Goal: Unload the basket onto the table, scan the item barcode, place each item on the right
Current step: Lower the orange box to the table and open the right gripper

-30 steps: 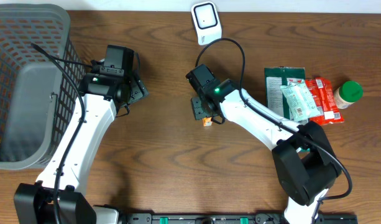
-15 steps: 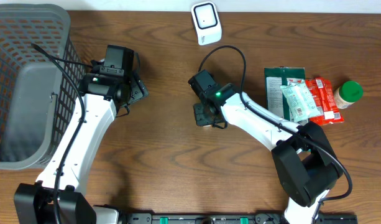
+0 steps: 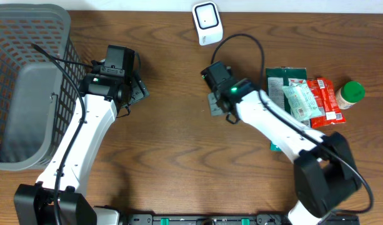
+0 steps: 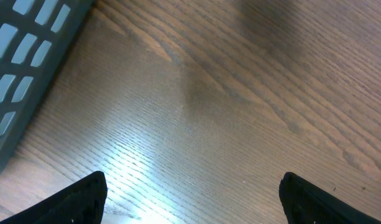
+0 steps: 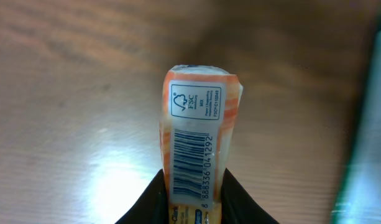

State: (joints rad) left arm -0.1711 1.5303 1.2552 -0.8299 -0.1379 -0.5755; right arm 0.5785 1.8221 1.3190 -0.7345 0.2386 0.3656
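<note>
- The right gripper [image 5: 191, 204] pinches a slim orange pack [image 5: 199, 124] by its lower end, jaws narrow. Only slivers of its fingers show, and the pack's bottom is cut off.
- The barcode [image 5: 190, 163] faces the wrist camera; the desk [image 5: 66, 93] behind is blurred.
- From overhead the pack is hidden under the gripper — near the scanner [image 3: 207, 22] but apart from it.
- The left gripper [image 4: 193, 202] is spread wide over bare desk — only its tips show. The basket [image 4: 28, 50] is cut off at the corner.

Left tool [image 4: 193, 202] hangs wide open — right tool [image 5: 193, 208] pinches the item [image 5: 199, 137] between its fingers.
</note>
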